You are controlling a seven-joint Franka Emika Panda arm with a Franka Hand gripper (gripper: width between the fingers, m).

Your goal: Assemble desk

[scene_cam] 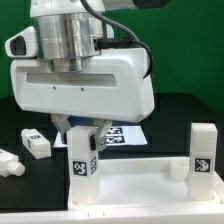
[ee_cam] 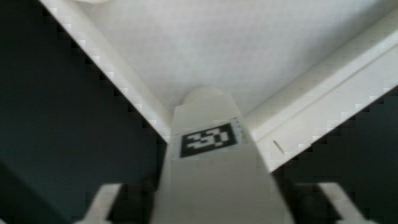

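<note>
The white desk tabletop (scene_cam: 140,185) lies at the front with its rim up. One white leg (scene_cam: 203,150) stands upright in the corner at the exterior view's right. My gripper (scene_cam: 82,132) is over the corner at the exterior view's left, shut on a second tagged leg (scene_cam: 82,158) that stands upright on that corner. In the wrist view this leg (ee_cam: 214,150) runs between my fingers (ee_cam: 98,205), its far end at the tabletop's rimmed corner (ee_cam: 267,60). The gripper (ee_cam: 217,212) straddles it closely. The socket under the leg is hidden.
Two loose white legs lie on the black table at the exterior view's left, one tagged (scene_cam: 33,143) and one at the edge (scene_cam: 8,165). The marker board (scene_cam: 128,133) lies behind the tabletop. A green wall stands at the back.
</note>
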